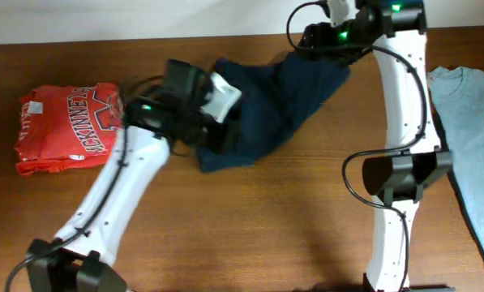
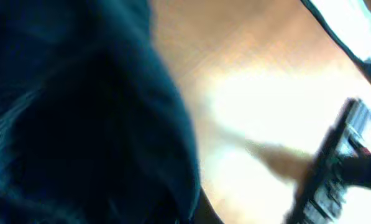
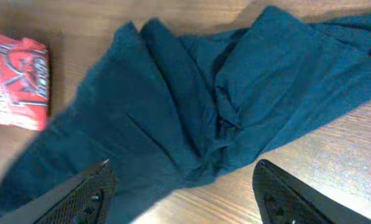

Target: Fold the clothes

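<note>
1. Clothes (image 1: 282, 101) lie crumpled on the table (image 1: 266, 227), far side; I judge every fold is left.
2. Right gripper (image 3: 182, 173) hangs open above them.
3. Left gripper (image 1: 217, 122) at their edge; it grips them.

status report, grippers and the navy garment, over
Right gripper open over navy garment, crumpled, unfolded. Left gripper at its edge, gripping it. Red shirt lies apart.
</note>
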Robot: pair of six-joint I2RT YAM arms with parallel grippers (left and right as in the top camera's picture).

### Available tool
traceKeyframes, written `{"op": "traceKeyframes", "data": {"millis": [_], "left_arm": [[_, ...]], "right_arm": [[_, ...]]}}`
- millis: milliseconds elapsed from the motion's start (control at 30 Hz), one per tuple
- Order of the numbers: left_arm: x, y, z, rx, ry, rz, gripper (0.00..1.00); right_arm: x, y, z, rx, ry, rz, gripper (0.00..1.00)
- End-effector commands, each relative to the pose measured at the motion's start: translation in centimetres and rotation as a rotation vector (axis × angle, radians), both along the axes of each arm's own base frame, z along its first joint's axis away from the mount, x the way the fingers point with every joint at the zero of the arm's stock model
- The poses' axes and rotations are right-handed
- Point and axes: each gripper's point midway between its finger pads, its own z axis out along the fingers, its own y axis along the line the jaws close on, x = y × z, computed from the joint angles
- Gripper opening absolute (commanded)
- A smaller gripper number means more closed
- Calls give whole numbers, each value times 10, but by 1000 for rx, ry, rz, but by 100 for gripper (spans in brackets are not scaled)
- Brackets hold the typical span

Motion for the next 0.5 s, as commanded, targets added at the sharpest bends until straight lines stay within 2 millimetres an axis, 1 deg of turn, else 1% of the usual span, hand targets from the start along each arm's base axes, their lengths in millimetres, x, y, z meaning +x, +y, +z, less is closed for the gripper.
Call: {"op": "traceKeyframes", "data": {"millis": [0,33,100,167,267,300,400,433,467], "left_arm": [[-28,-28,-2,9,28,-95,3],[-32,-30,-3,18,30,-103,13],[-38,-35,-7,46,29,-119,57],[-38,-35,-9,74,15,-115,99],[-31,-32,-2,61,8,-85,99],[-24,-29,7,47,-2,-58,99],[-3,-15,48,-7,-86,20,99],[5,-7,67,-30,-126,54,99],[10,0,81,-47,-154,83,99]], "right_arm": [[-10,-13,46,61,-88,-10,75],[-10,-16,47,69,-90,-13,75],[-9,-20,49,87,-90,-17,75],[-8,-28,50,93,-91,-31,75],[-6,-35,50,90,-97,-42,75],[-6,-37,50,89,-100,-43,75],[-4,-39,50,65,-113,-37,75],[-5,-38,49,58,-118,-24,75],[-5,-38,48,49,-120,-19,75]]}}
